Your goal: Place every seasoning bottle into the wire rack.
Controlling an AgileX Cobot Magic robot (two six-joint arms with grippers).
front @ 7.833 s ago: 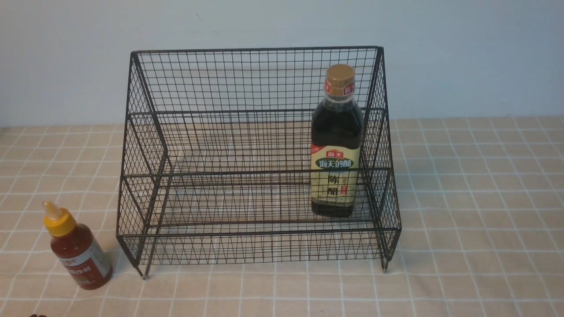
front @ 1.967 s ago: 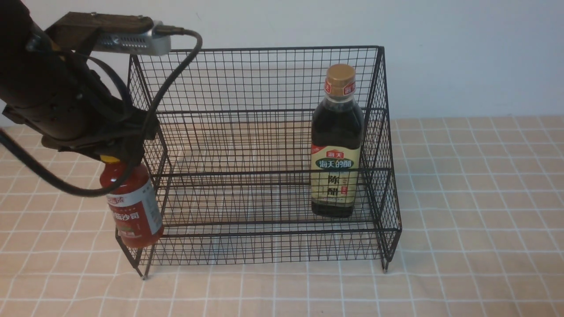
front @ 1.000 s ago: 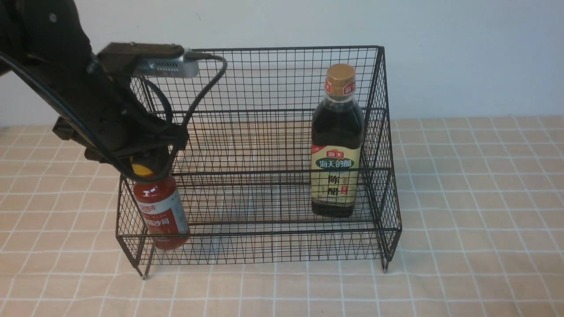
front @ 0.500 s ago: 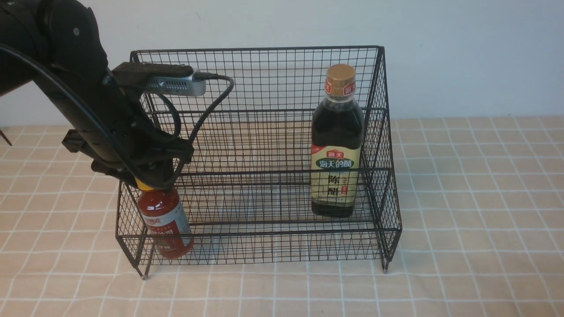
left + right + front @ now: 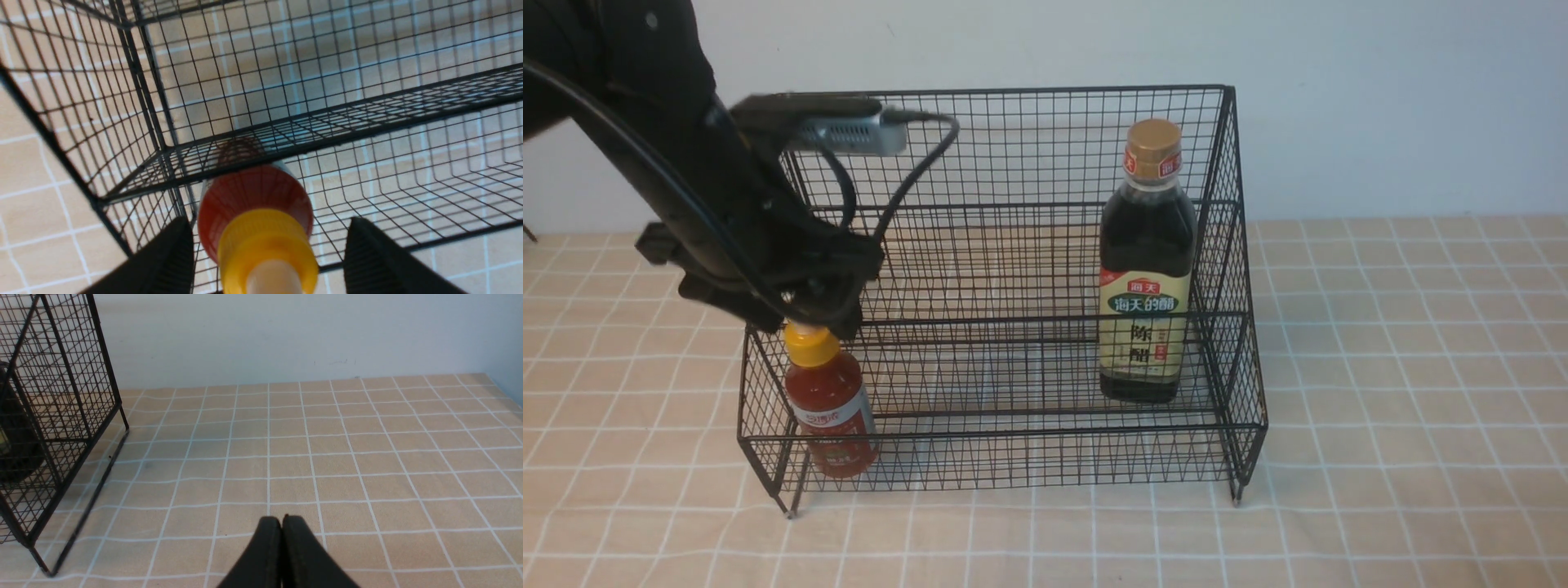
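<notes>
The black wire rack [image 5: 1013, 147] stands mid-table. The tall dark bottle [image 5: 1147, 261] with gold cap stands upright in its right part. The short red-sauce bottle [image 5: 829, 408] with yellow cap stands in the rack's front left corner. My left gripper [image 5: 809, 320] is open just above its cap. In the left wrist view the black fingers [image 5: 171, 253] stand apart on both sides of the red bottle [image 5: 255, 196], not touching it. My right gripper [image 5: 282, 522] is shut and empty, low over the cloth to the right of the rack [image 5: 53, 396].
A beige checked cloth [image 5: 1405, 392] covers the table. A pale wall [image 5: 1380, 98] stands right behind the rack. The left arm and its cable [image 5: 915, 171] hang over the rack's left side.
My left gripper carried the red bottle from the table into the rack's front left corner, set it down, opened and rose a little. The dark bottle has not moved.
</notes>
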